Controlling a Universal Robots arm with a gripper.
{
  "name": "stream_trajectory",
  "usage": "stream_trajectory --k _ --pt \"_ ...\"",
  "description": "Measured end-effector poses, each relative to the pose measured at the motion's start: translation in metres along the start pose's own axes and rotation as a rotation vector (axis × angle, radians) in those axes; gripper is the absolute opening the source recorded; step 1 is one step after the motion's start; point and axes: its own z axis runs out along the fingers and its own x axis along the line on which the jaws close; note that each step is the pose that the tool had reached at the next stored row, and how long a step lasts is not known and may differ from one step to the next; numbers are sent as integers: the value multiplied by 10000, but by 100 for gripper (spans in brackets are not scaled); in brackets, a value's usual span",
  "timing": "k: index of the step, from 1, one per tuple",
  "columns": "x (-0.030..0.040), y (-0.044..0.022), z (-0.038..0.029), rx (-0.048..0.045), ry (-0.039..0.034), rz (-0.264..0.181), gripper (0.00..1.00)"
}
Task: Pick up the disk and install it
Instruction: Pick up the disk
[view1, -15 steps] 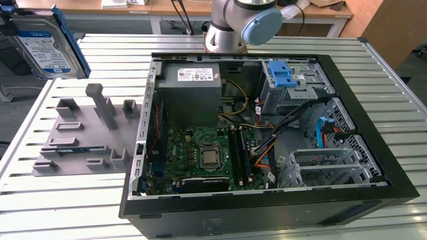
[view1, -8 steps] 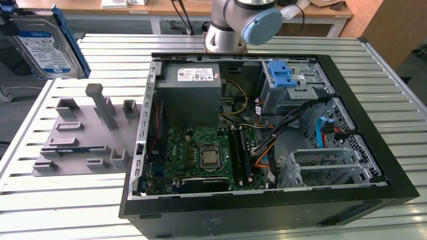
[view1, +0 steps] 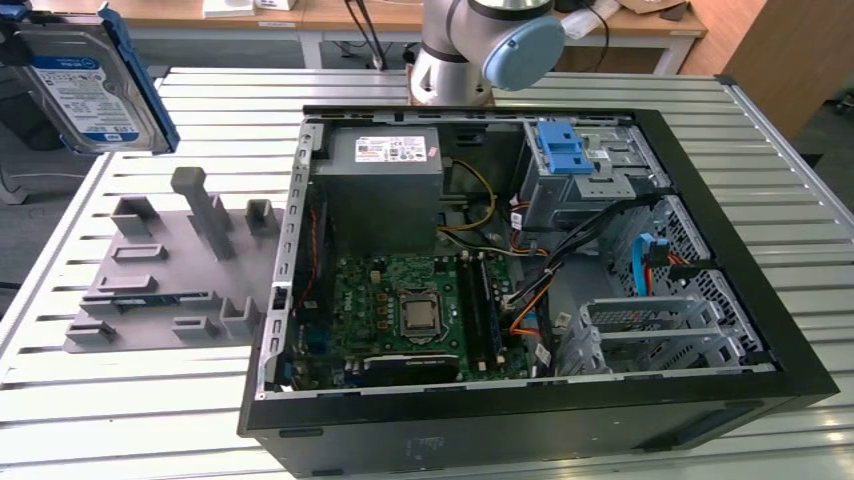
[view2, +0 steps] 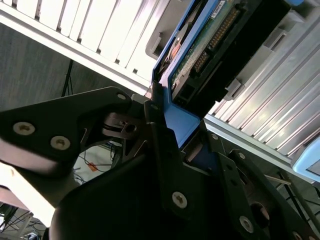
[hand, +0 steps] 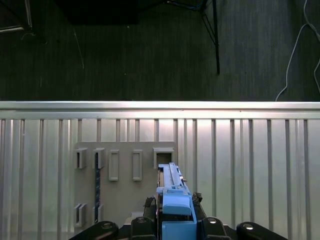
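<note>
While the exterior view shows the label of the disk, the second wrist view shows its connectors. The gripper clamps it above the fixture.

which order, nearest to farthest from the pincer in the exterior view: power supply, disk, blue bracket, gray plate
1. disk, held in the pincer
2. gray plate, on the table beside the case
3. power supply, in the case, exterior view's left
4. blue bracket, in the case, exterior view's right
</note>
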Motion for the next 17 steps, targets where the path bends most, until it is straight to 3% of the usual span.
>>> stream_trajectory --k 17 --pt "-1 1 -51 -1 0 0 36"
